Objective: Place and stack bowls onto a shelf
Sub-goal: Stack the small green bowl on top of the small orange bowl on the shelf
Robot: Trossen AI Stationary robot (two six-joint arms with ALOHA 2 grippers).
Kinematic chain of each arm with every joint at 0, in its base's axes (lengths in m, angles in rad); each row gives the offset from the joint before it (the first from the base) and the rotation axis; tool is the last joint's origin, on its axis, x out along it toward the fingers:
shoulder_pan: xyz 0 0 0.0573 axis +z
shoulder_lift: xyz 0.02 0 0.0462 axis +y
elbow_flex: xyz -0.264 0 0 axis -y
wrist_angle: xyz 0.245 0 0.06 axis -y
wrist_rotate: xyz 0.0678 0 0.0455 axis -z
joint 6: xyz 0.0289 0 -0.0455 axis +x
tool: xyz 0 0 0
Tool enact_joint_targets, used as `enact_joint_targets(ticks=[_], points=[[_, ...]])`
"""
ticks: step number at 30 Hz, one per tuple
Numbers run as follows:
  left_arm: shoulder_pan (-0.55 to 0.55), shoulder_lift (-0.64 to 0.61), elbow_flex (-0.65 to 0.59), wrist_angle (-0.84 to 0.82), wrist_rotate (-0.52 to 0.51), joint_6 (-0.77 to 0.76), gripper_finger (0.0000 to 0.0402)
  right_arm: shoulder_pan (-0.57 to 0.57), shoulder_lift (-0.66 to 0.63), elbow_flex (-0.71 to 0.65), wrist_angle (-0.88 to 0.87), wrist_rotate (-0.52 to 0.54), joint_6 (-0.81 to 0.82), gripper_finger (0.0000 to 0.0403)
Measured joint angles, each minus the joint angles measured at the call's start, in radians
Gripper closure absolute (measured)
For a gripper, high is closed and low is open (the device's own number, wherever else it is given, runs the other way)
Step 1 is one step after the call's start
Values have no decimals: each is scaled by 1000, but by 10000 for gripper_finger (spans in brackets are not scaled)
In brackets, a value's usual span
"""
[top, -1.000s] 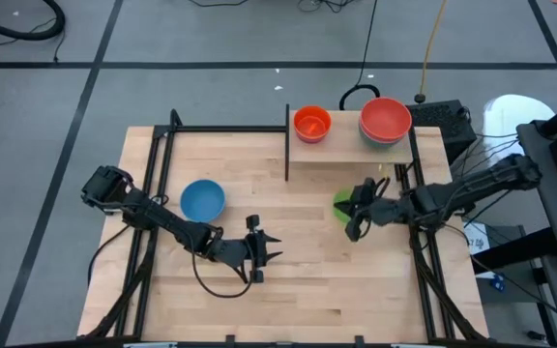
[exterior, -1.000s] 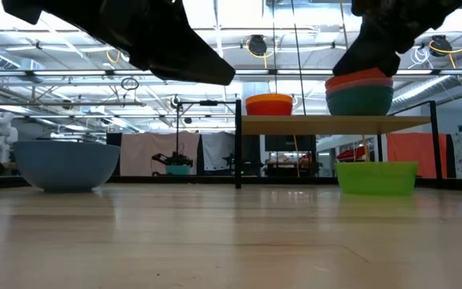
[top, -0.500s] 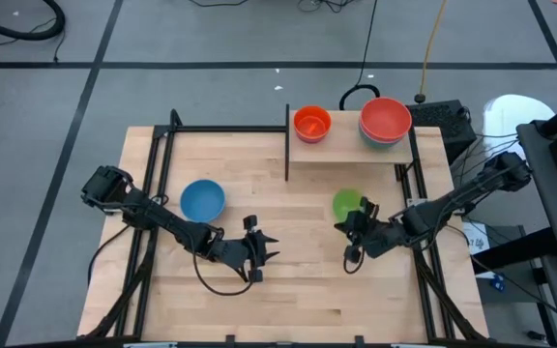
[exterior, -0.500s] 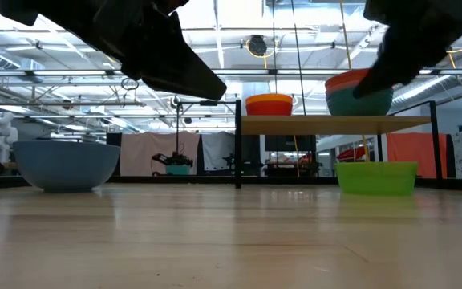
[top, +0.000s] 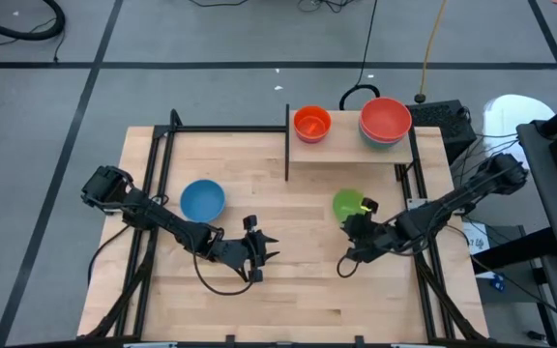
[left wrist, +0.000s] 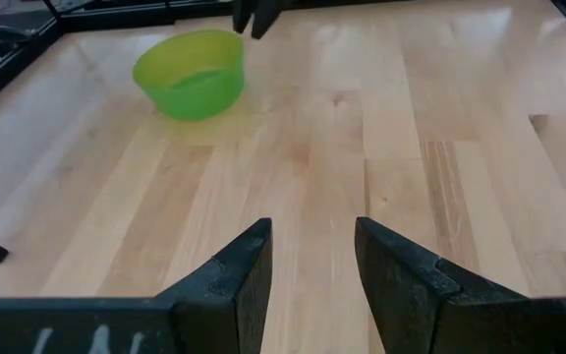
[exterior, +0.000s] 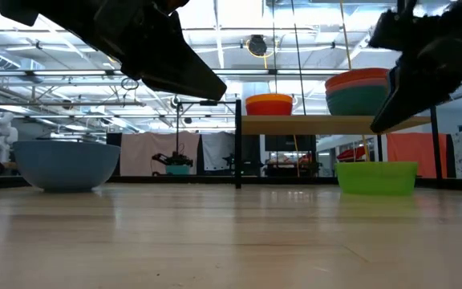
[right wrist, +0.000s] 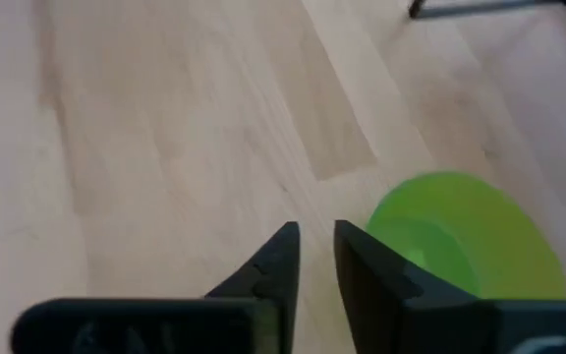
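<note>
A lime green bowl (top: pixel 348 204) (exterior: pixel 376 177) stands on its base on the table, near the shelf. A blue bowl (top: pixel 202 200) stands at the table's left. On the pale shelf board (top: pixel 351 147) sit an orange bowl (top: pixel 311 124) and a red bowl (top: pixel 386 116) nested in a teal one (exterior: pixel 359 102). My right gripper (top: pixel 347 263) (right wrist: pixel 317 246) hovers just on the near side of the green bowl (right wrist: pixel 470 231), slanting down, fingers a little apart and empty. My left gripper (top: pixel 269 249) (left wrist: pixel 312 246) hovers open over the table's middle.
The shelf's thin dark upright panel (top: pixel 287 142) stands at its left short side. Black frame rails (top: pixel 158 184) run along the table's left and right sides. Bare wood (top: pixel 298 300) lies between the grippers and the near edge. Cables lie on the floor beyond the table.
My right gripper has drawn back from the green bowl toward the table's near edge and come lower, its fingers tipping down. The green bowl, partly covered by it before, now shows almost whole and has stayed in place.
</note>
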Motion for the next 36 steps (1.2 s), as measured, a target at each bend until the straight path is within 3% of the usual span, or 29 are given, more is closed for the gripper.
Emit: enact_joint_targets(ticks=[7, 13, 19, 26, 36], points=[[0, 0, 0, 0, 0, 2, 250, -17, 19, -86, 51, 27, 64, 292], [0, 0, 0, 10, 0, 2, 250, -34, 19, -152, 85, 14, 68, 286], [0, 0, 0, 29, 1, 2, 250, -35, 19, -187, 105, 5, 92, 316], [0, 0, 0, 30, 1, 2, 250, -35, 19, -201, 149, -12, 77, 394], [6, 0, 0, 85, 4, 76, 249, -30, 19, -201, 499, -18, -81, 400]])
